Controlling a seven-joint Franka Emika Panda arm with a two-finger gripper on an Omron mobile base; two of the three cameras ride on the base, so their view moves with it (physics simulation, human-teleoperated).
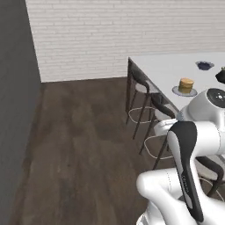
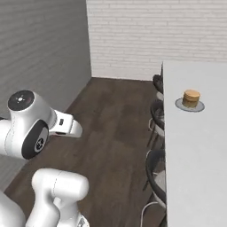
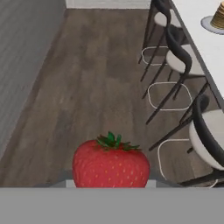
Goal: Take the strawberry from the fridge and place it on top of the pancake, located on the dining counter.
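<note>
A: Right up against the hand camera sits the strawberry (image 3: 110,164), big and red with its green cap up, and the gripper (image 3: 109,183) looks pinched narrow on it, though the finger tips themselves are hidden behind the fruit

B: So it's riding above the dark wood floor (image 1: 83,132), well short of the dining counter (image 2: 195,146). The pancake (image 2: 191,98) waits on its grey plate (image 2: 179,104), near the counter's edge on the stool side

A: My call: carry it high and level, come in over the counter top, then lower straight onto the stack. Hold the pinch until the berry touches the top pancake, since a round fruit could roll off

B: What's in the way?

A: The row of stools (image 3: 175,57) tucked along the counter edge, so no low approach. Farther back there's a bowl of dark berries (image 1: 205,65), well apart from the plate
</note>
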